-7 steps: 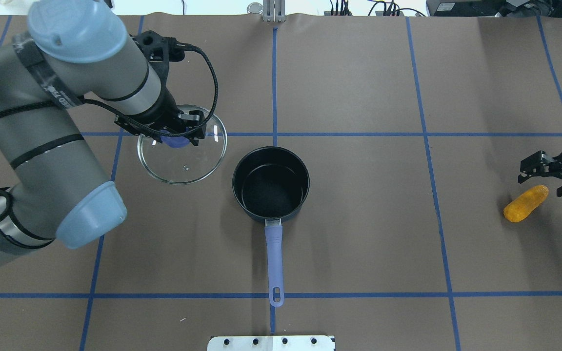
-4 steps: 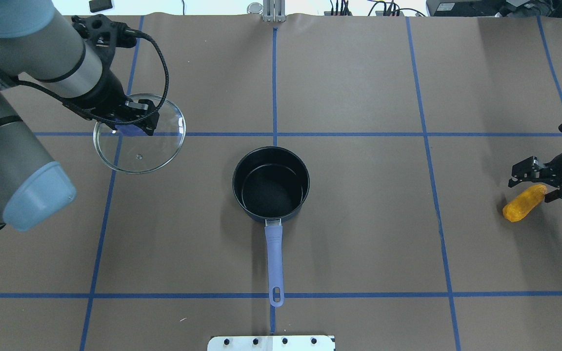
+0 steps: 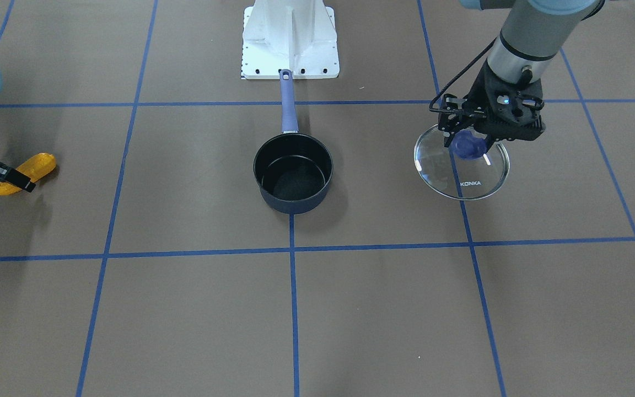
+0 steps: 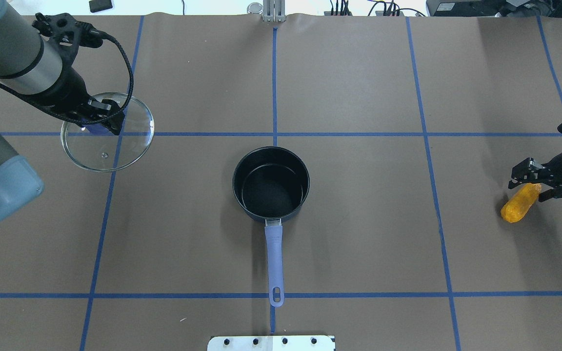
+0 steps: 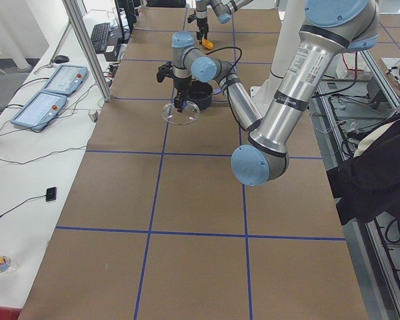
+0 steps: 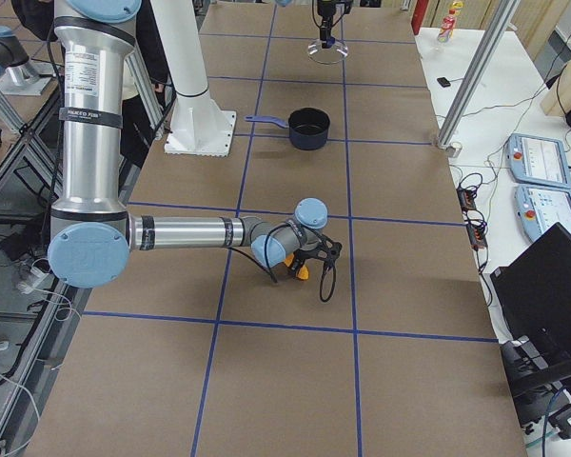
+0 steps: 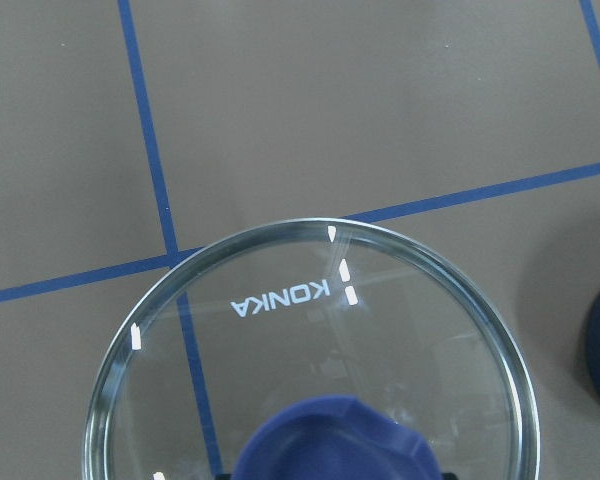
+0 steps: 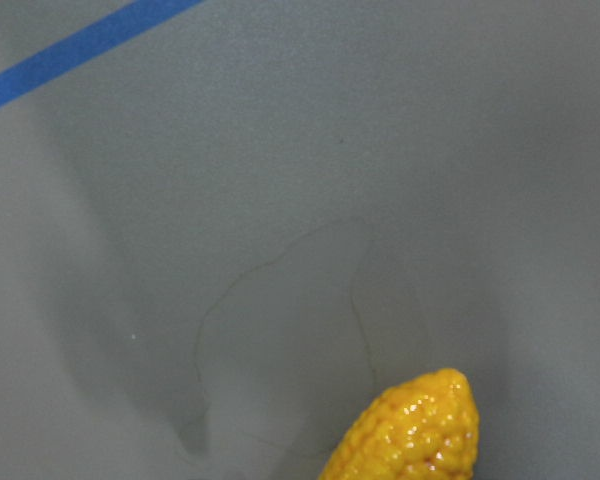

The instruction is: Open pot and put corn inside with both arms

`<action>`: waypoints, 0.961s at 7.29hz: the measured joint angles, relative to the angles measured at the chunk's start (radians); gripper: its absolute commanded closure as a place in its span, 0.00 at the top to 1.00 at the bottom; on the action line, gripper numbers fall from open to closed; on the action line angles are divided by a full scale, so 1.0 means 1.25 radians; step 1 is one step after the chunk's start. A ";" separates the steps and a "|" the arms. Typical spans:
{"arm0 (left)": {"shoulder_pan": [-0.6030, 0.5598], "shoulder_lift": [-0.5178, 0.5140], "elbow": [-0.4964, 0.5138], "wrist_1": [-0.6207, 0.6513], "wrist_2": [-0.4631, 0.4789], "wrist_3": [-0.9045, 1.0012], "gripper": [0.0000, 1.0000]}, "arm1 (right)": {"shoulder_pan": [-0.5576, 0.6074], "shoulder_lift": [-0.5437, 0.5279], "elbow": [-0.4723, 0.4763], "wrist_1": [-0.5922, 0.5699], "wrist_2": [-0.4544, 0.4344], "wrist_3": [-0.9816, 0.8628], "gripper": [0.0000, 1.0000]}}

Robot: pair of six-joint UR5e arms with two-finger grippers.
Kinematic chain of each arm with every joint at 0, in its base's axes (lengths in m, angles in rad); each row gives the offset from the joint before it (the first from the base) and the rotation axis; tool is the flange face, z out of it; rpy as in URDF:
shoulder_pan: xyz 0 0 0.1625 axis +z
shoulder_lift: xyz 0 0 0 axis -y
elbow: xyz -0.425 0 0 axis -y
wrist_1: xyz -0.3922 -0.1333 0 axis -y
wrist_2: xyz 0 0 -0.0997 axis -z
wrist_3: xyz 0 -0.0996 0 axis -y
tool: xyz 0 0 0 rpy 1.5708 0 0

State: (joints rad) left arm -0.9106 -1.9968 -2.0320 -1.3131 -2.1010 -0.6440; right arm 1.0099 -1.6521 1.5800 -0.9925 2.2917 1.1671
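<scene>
The pot [image 4: 270,183] stands open at the table's middle, its black inside bare and its purple-blue handle [image 4: 274,261] pointing toward the robot; it also shows in the front view [image 3: 293,172]. My left gripper [image 4: 100,122] is shut on the blue knob of the glass KONKA lid [image 4: 115,151] and holds it left of the pot, above the table [image 3: 461,176]. The corn [image 4: 517,204] lies at the far right on the table [image 3: 33,165]. My right gripper [image 4: 534,189] straddles its upper end, fingers still open. The right wrist view shows only the corn's tip [image 8: 410,435].
The white base plate [image 4: 271,342] sits at the robot's edge behind the pot handle. Blue tape lines [image 4: 427,134] cross the brown table cover. Control pendants [image 5: 50,93] lie on a side bench beyond the table's far side.
My left arm carried the lid further left, away from the pot. My right gripper's fingers narrowed slightly around the corn, and the corn turned slightly steeper.
</scene>
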 measured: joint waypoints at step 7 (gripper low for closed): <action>-0.077 0.186 0.149 -0.280 -0.008 0.202 0.59 | 0.006 0.019 0.023 -0.010 0.005 0.016 0.46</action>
State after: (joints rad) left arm -1.0071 -1.7647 -1.8457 -1.6628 -2.1112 -0.3911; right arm 1.0169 -1.6283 1.6087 -1.0046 2.2977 1.1865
